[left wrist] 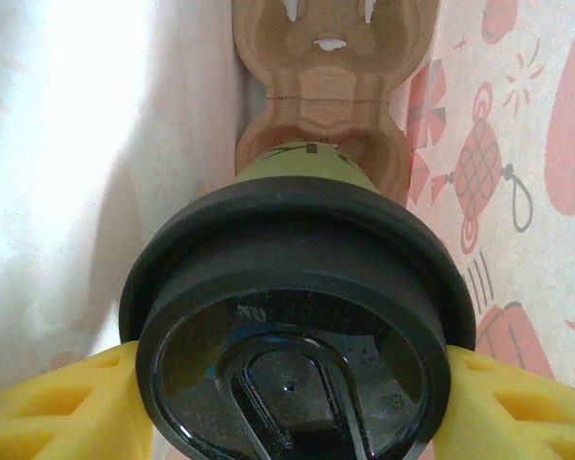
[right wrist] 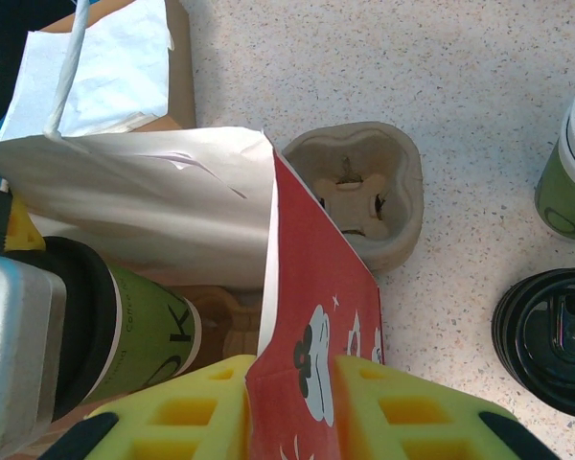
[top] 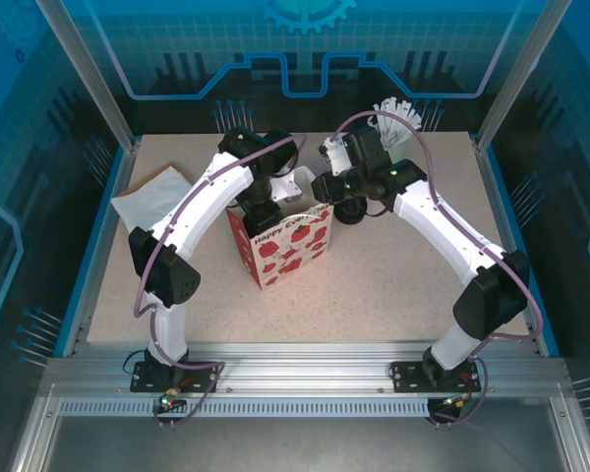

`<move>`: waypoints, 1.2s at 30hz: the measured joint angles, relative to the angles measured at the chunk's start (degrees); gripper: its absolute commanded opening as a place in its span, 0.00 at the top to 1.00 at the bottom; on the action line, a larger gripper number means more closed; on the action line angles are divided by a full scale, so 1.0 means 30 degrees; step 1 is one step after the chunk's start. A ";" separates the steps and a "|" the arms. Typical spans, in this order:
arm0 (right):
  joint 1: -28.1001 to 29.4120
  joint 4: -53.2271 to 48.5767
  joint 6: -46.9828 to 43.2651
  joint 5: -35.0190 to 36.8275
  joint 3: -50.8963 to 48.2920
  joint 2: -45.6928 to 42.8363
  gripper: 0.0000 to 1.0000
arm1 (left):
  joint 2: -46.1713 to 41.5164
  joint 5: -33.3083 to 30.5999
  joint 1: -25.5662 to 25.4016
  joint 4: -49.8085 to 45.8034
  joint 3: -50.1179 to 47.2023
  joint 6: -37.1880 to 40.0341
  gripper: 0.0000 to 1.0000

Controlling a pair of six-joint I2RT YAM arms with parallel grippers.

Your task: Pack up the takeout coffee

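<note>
Takeout coffee (left wrist: 297, 316) sits clamped in left hand (left wrist: 292, 402), inside the bag (left wrist: 517, 144).

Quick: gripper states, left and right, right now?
Left gripper: closed on the lidded coffee cup.
Right gripper: closed on the red bag wall.

The coffee cup (left wrist: 305, 174) is dark olive green with black lettering, topped by a glossy black lid (left wrist: 297, 278). The bag (top: 285, 246) is white with red fruit shapes and red lettering; one side is solid red with a white-and-black figure, and the lining is plain white. The tray (left wrist: 321, 105) inside it is kraft brown. The other tray (right wrist: 359, 192) is greyish beige. The counter (right wrist: 460, 86) is cream with fine dark speckles. The left end effector (left wrist: 287, 412) and the right end effector (right wrist: 292, 376) both have bright yellow fingers (right wrist: 412, 412). The spare lid (right wrist: 551, 340) is black, and the cup (right wrist: 567, 168) beside it is green with a white rim.
</note>
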 measured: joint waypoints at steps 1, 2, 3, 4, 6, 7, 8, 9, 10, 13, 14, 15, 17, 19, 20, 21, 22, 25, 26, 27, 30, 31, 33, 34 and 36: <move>-0.0007 0.0007 0.0000 0.0000 0.0000 0.0000 0.73 | 0.0000 0.0000 0.0022 0.0007 -0.0036 -0.0007 0.55; -0.0007 0.0007 0.0007 0.0000 0.0000 0.0000 0.73 | 0.0000 0.0000 0.0058 0.0029 -0.0080 0.0000 0.55; -0.0007 0.0015 0.0000 0.0000 0.0000 0.0000 0.73 | 0.0000 0.0000 0.0087 0.0073 -0.0168 -0.0007 0.55; -0.0007 0.0015 0.0000 0.0000 0.0000 0.0000 0.73 | 0.0000 0.0000 0.0138 0.0087 -0.0255 0.0000 0.55; -0.0007 0.0051 0.0007 0.0000 0.0000 0.0000 0.73 | 0.0000 0.0000 0.0204 0.0168 -0.0437 0.0000 0.55; -0.0007 0.0073 0.0000 0.0000 0.0000 0.0000 0.73 | 0.0000 0.0007 0.0211 0.0204 -0.0503 0.0000 0.55; -0.0007 0.0087 0.0007 0.0000 0.0000 0.0000 0.73 | 0.0000 0.0007 0.0248 0.0291 -0.0583 0.0000 0.55; -0.0007 0.0102 0.0007 0.0000 0.0000 0.0000 0.73 | 0.0000 0.0015 0.0255 0.0357 -0.0634 0.0000 0.55; -0.0007 0.0117 0.0007 0.0000 0.0000 0.0000 0.73 | 0.0000 0.0015 0.0270 0.0415 -0.0685 -0.0007 0.55; -0.0007 0.0117 0.0007 0.0000 0.0000 0.0000 0.73 | 0.0007 0.0022 0.0299 0.0532 -0.0838 0.0000 0.55; -0.0007 0.0117 0.0000 0.0000 0.0000 0.0000 0.73 | 0.0007 0.0022 0.0306 0.0597 -0.0918 0.0000 0.55; -0.0007 0.0117 0.0000 0.0000 0.0000 0.0000 0.73 | 0.0007 0.0022 0.0321 0.0612 -0.0976 0.0000 0.55; -0.0007 0.0124 0.0007 0.0000 0.0000 0.0000 0.73 | 0.0007 0.0022 0.0335 0.0721 -0.1195 0.0007 0.55; -0.0007 0.0117 0.0007 0.0000 0.0000 0.0000 0.73 | 0.0007 0.0036 0.0335 0.0816 -0.1421 0.0007 0.55; -0.0007 0.0124 0.0007 0.0000 0.0000 0.0000 0.73 | 0.0015 0.0036 0.0335 0.0838 -0.1508 0.0015 0.55; -0.0007 0.0124 0.0007 0.0000 0.0000 0.0000 0.73 | 0.0015 0.0036 0.0335 0.0882 -0.1566 0.0015 0.55; -0.0007 0.0117 0.0000 0.0000 0.0000 0.0000 0.73 | 0.0029 0.0036 0.0335 0.0903 -0.1603 0.0015 0.55; -0.0007 0.0124 0.0007 0.0000 0.0000 0.0000 0.73 | 0.0029 0.0087 0.0357 0.0976 -0.1712 0.0080 0.55; -0.0007 0.0124 0.0007 0.0000 0.0000 0.0000 0.73 | 0.0029 0.0095 0.0379 0.1005 -0.1741 0.0153 0.55; -0.0007 0.0117 0.0007 0.0000 0.0000 0.0000 0.73 | 0.0029 0.0102 0.0393 0.1035 -0.1778 0.0197 0.55; -0.0007 0.0124 0.0007 0.0000 0.0000 0.0000 0.73 | 0.0029 0.0219 0.0444 0.1166 -0.1974 0.0350 0.55; -0.0007 0.0124 0.0000 -0.0007 0.0000 0.0000 0.73 | 0.0029 0.0240 0.0459 0.1246 -0.2069 0.0357 0.55; -0.0007 0.0117 0.0007 0.0000 0.0000 0.0000 0.73 | 0.0029 0.0270 0.0481 0.1341 -0.2215 0.0357 0.55; -0.0007 0.0124 0.0000 -0.0007 0.0000 0.0000 0.73 | 0.0029 0.0342 0.0503 0.1406 -0.2280 0.0357 0.55; -0.0007 0.0124 0.0007 -0.0007 0.0000 0.0000 0.73 | 0.0029 0.0386 0.0554 0.1464 -0.2353 0.0357 0.55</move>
